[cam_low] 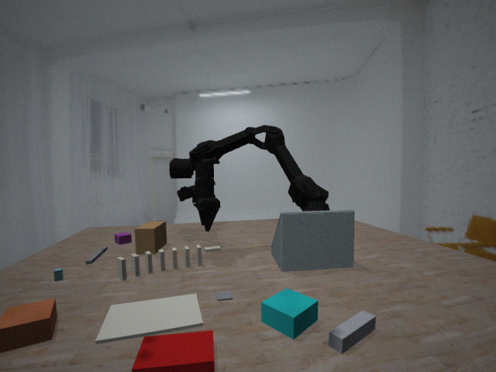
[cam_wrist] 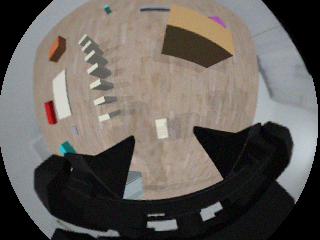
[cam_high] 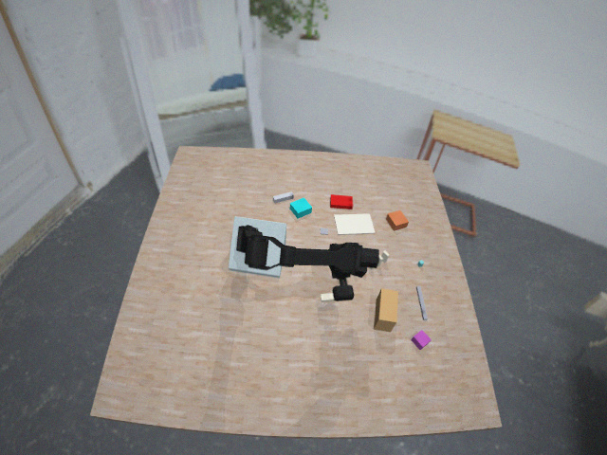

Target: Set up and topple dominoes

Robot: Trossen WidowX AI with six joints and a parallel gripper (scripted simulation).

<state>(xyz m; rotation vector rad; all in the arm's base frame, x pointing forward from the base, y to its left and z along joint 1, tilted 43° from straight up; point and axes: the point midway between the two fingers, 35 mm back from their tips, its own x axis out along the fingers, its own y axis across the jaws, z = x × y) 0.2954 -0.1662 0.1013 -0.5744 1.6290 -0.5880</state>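
Several cream dominoes (cam_low: 160, 259) (cam_wrist: 95, 70) stand in a row. In the top view the arm hides most of the row, and only an end domino (cam_high: 385, 255) shows. One more cream domino (cam_high: 326, 296) (cam_low: 211, 248) (cam_wrist: 162, 128) lies flat on the table past the row's end nearest the arm base. My gripper (cam_high: 342, 292) (cam_low: 207, 225) (cam_wrist: 164, 134) points straight down above the flat domino. It is open wide and empty, well clear of the table and the row.
A tan box (cam_high: 386, 309) (cam_low: 149, 236) (cam_wrist: 200, 36) stands beyond the row, with a purple cube (cam_high: 420, 338) and a grey bar (cam_high: 421, 302) near it. A cream sheet (cam_high: 354, 224), red block (cam_high: 340, 201), orange block (cam_high: 396, 219) and cyan cube (cam_high: 300, 208) lie on the row's other side.
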